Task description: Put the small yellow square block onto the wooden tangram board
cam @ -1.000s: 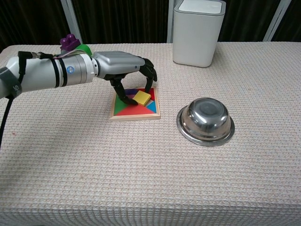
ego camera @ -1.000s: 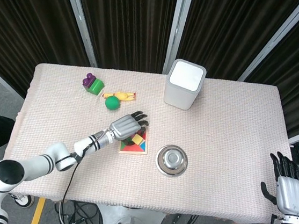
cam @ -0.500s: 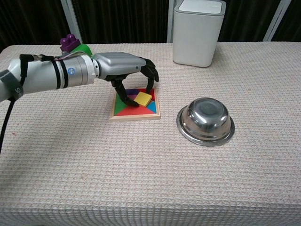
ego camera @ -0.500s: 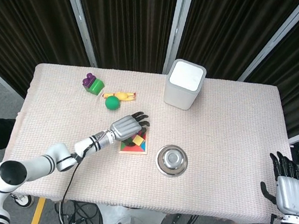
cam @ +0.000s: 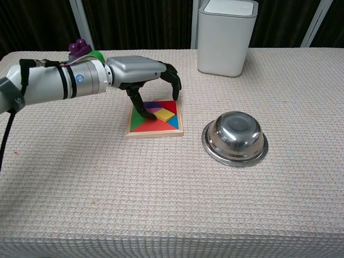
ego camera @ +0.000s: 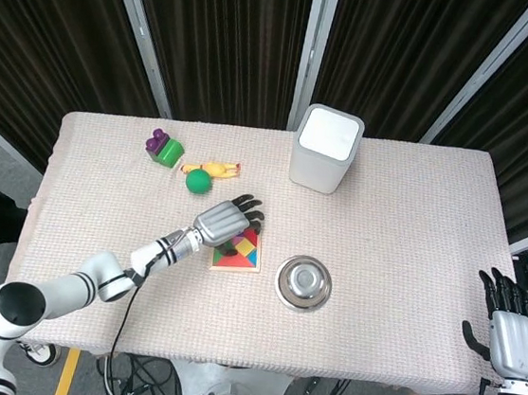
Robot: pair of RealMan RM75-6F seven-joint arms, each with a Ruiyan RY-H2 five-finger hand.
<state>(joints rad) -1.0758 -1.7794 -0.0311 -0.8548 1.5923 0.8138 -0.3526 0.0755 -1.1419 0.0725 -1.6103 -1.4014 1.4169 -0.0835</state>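
The small yellow square block lies flat on the wooden tangram board, among its coloured pieces. My left hand hovers just above the board's back-left part with its fingers spread and arched over the block, not gripping it. Its thumb tip hangs close to the block's left edge. In the head view the left hand covers the board's upper left, but most of the yellow block shows. My right hand hangs off the table's right edge, fingers apart and holding nothing.
A steel bowl sits right of the board. A white box-shaped container stands at the back. A green ball, a yellow toy and a purple-and-green block lie behind the left hand.
My left hand has risen slightly and its fingers have come off the yellow block, which went from tilted in the fingers to flat on the board. The right hand is unchanged.
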